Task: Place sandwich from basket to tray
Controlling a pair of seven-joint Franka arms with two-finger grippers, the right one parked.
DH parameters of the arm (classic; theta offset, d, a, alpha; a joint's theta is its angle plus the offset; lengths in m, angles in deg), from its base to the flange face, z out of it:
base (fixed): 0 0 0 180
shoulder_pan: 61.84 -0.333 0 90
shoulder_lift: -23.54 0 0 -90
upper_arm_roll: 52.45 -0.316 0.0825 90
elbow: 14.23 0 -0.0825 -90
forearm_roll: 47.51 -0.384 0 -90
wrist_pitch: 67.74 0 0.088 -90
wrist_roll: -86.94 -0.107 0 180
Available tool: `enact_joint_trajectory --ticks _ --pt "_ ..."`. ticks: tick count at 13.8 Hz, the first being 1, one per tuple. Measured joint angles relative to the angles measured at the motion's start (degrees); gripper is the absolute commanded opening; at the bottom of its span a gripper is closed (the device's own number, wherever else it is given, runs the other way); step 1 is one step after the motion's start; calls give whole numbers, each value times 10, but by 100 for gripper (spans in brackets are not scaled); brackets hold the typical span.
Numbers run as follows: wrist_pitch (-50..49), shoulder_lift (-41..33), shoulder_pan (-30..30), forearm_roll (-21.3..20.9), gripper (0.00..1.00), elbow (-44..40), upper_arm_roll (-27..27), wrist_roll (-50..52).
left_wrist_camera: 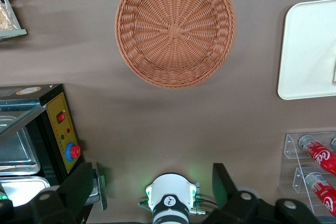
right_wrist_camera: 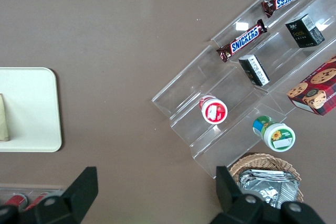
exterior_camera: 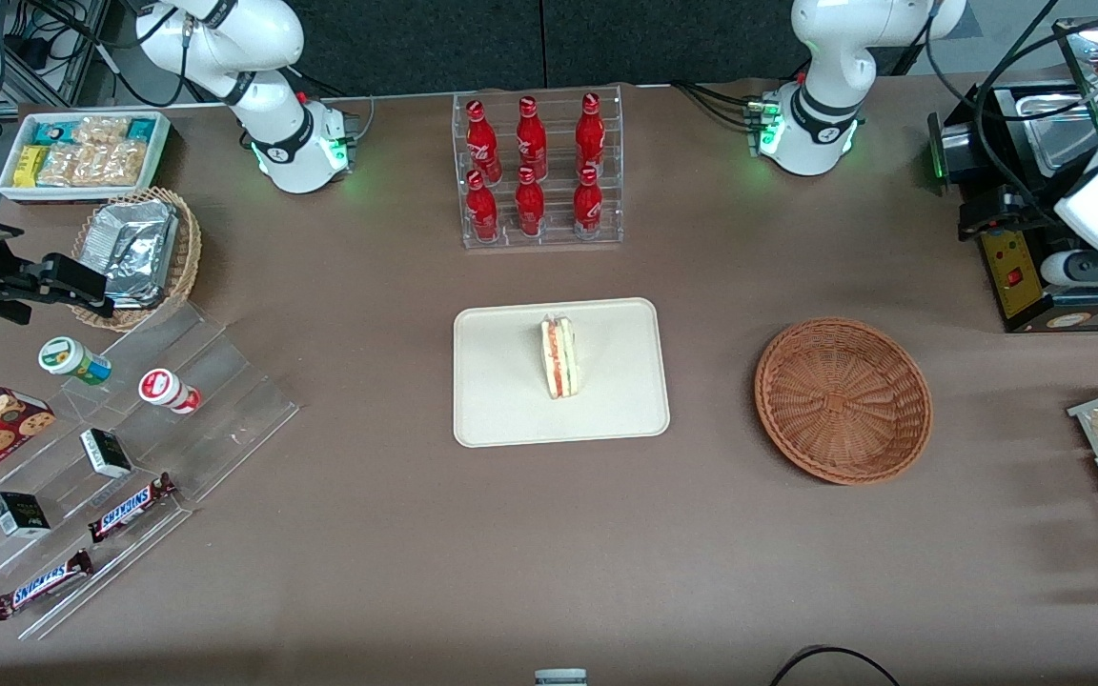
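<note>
A: At the parked arm's end of the table, what do you see?

B: A clear stepped stand [exterior_camera: 130, 448] with snack bars and small jars on it. It is well apart from the tray.

A: And in the middle of the table?

B: There the tray [exterior_camera: 501, 410] lies flat. The sandwich [exterior_camera: 560, 357] is on it, about in its middle, with the red-pink filling edge turned upward. Farther from the front camera than the tray stands a clear rack of red bottles [exterior_camera: 538, 171].

A: Where is the basket?

B: The basket [exterior_camera: 843, 400] sits beside the tray, toward the working arm's end, with bare table between the two. The sandwich does not touch it.

A: And the gripper?

B: The gripper [left_wrist_camera: 153, 174] hangs high over the table at the working arm's end, looking down on the basket and on one end of the tray. Its two fingers [left_wrist_camera: 84, 182] are spread wide apart and they hold nothing. A black box with a red button [left_wrist_camera: 62, 129] is near it.
</note>
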Motion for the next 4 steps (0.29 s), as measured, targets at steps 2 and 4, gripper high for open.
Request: enact_joint_trajectory --ticks 2,4 --pt "-2 -5 2 0 100 0 0 3" --pt "-2 -5 1 0 100 1 -1 3"
